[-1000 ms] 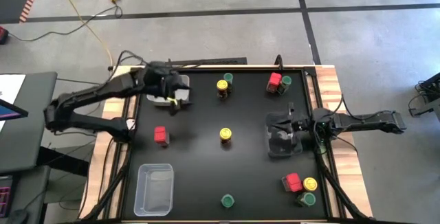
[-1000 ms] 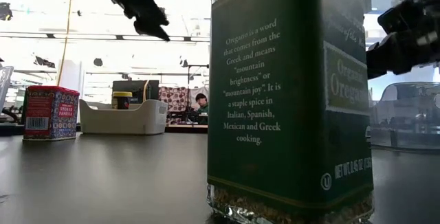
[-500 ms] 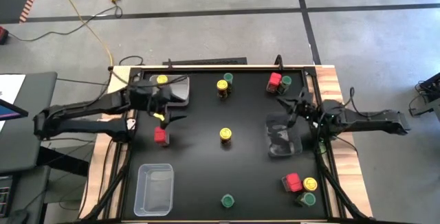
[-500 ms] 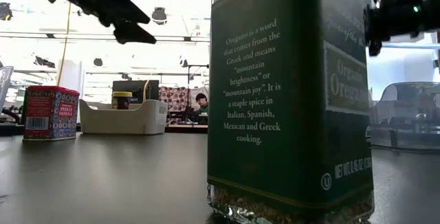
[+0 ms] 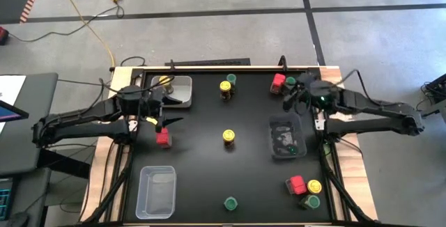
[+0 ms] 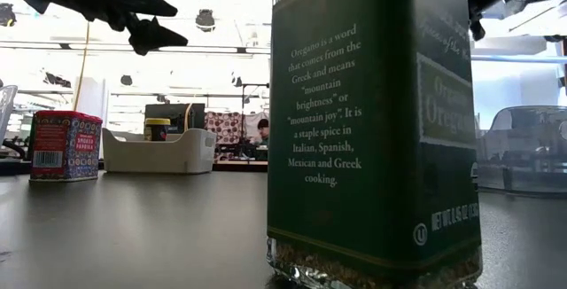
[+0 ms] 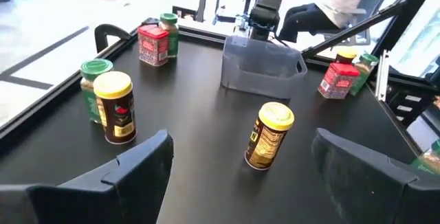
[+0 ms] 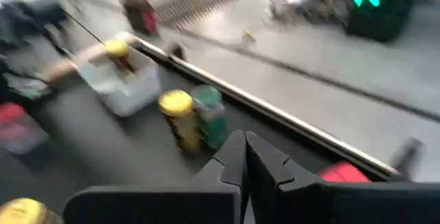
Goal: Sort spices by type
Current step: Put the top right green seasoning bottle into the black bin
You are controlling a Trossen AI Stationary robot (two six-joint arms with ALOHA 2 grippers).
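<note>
My left pincer (image 5: 165, 119) hangs over the table's left side, just above the red tin (image 5: 163, 138), with its fingers (image 7: 141, 162) spread wide and nothing between them. My right pincer (image 5: 293, 96) hangs near the back right corner, beside the red tin and green jar there (image 5: 282, 83), fingers pressed together and holding nothing.

The spices are scattered over the black table (image 5: 209, 164). One yellow jar (image 5: 164, 81) sits inside the bin at back left (image 5: 182, 91). A yellow jar and a green jar stand touching at back centre (image 5: 227, 86). A single yellow jar (image 5: 228, 136) stands in the middle of the table. The bin on the right (image 5: 286, 138) is empty. At front right a red tin (image 5: 296, 184), a yellow jar (image 5: 314, 186) and a green jar (image 5: 311, 201) cluster together. One green jar (image 5: 230, 203) stands alone at the front edge; it fills the low view, its label reading Oregano (image 6: 372, 121). A third bin (image 5: 156, 192) sits at front left, with nothing visible in it.

From my left wrist I see the middle jar (image 7: 269, 135) ahead between my fingers, and the back pair (image 7: 106, 104) off to the side.
</note>
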